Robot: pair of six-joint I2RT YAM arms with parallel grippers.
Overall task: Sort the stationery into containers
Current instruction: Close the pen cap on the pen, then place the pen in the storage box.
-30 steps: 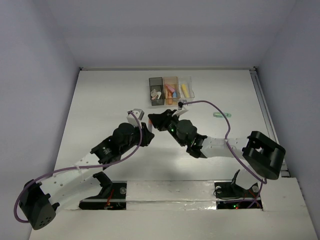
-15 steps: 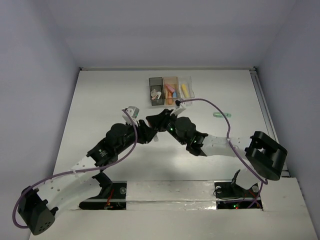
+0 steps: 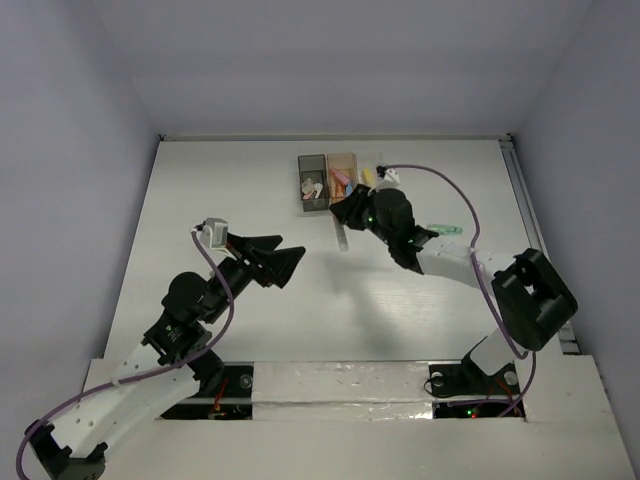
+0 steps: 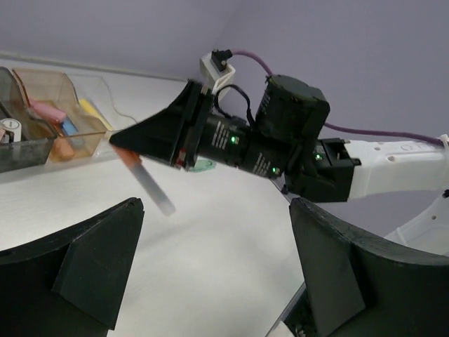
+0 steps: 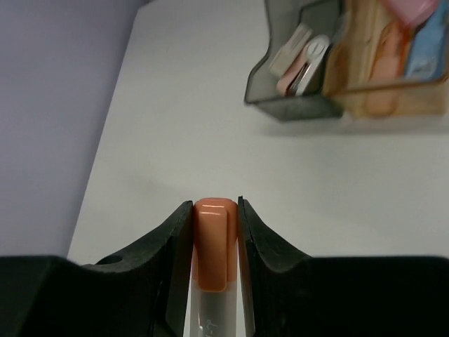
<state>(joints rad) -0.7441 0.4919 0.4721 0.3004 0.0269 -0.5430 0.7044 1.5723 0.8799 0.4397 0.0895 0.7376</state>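
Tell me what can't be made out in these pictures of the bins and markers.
- Clear bin: top view, the right arm covers part of it; right wrist view, beyond the frame edge.
- Grey bin contents: blurred in the right wrist view, too small from above.
- Mint green item: top view, too small to identify.

No text can be read (in any view).
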